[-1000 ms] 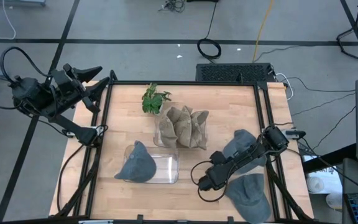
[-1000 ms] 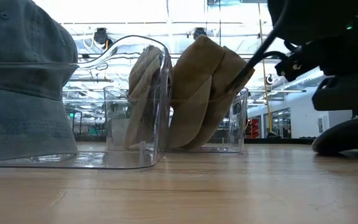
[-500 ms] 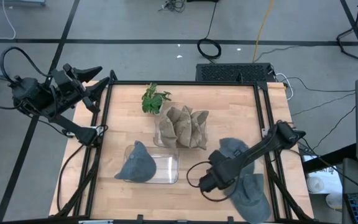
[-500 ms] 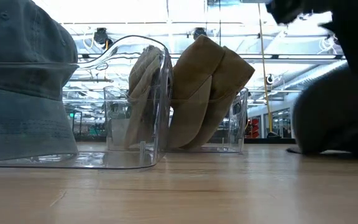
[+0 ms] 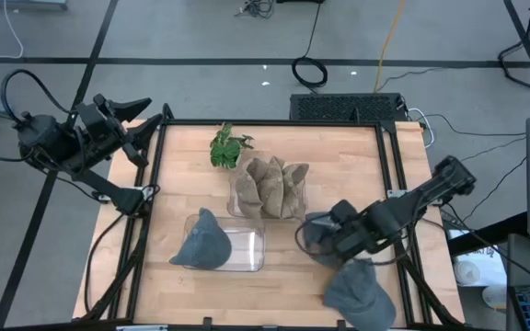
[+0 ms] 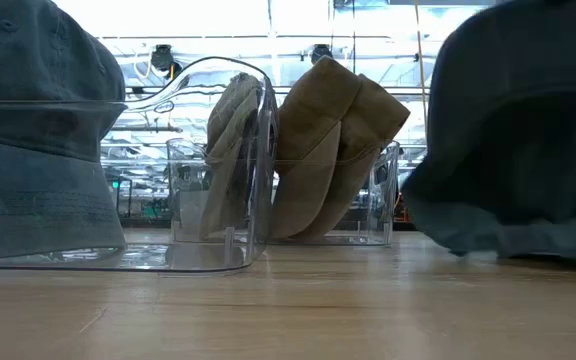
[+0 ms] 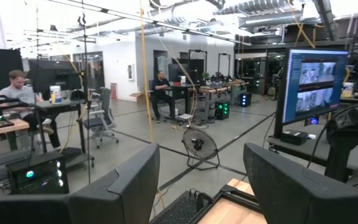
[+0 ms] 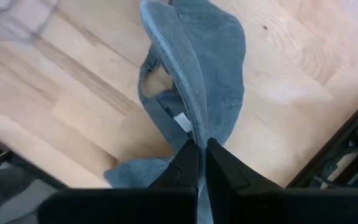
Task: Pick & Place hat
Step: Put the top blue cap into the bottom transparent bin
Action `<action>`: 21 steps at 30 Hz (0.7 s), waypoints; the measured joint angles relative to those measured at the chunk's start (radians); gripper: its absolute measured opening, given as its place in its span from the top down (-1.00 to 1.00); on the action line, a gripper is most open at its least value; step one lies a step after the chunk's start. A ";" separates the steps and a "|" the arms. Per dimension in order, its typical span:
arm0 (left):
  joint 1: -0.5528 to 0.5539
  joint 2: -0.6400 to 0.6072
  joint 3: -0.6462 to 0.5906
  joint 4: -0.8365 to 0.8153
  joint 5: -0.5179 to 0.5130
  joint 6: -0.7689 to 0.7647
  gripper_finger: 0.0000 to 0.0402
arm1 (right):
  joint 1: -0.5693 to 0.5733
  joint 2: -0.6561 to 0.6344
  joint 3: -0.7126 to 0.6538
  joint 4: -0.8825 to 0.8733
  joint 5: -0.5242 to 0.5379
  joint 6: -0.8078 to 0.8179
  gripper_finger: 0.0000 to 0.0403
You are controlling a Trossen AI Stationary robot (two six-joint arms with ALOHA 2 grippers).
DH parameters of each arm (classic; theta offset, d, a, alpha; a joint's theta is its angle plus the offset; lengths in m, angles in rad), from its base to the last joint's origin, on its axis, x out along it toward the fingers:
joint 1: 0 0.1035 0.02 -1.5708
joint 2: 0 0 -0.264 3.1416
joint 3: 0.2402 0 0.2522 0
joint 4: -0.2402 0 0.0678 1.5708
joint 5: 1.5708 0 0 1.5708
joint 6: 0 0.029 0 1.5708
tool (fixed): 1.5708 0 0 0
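The right gripper (image 8: 197,163) is clamped on the fabric of a blue-grey denim hat (image 5: 322,233) and holds it above the wooden counter (image 5: 339,156), between the clear plastic bin with tan hats (image 5: 269,189) and a second blue-grey hat (image 5: 360,292) lying near the front edge. The pinch takes only a thin fold, so the hat could slip out, or its hanging brim could catch the rim of the clear bin holding one blue hat (image 5: 245,250). Open counter lies between the blue hat's bin and the right arm. The left gripper (image 5: 136,115) waits with fingers apart beyond the counter's left corner
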 joint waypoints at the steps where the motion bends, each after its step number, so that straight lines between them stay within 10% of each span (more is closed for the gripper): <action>1: 0.000 0.001 0.000 0.000 -0.008 0.000 -0.20 | 0.000 -0.016 0.000 0.000 0.001 -0.002 0.99; 21: 0.000 0.047 0.000 0.000 -0.020 -0.032 -0.20 | -0.002 -0.203 -0.053 -0.002 0.090 -0.072 1.00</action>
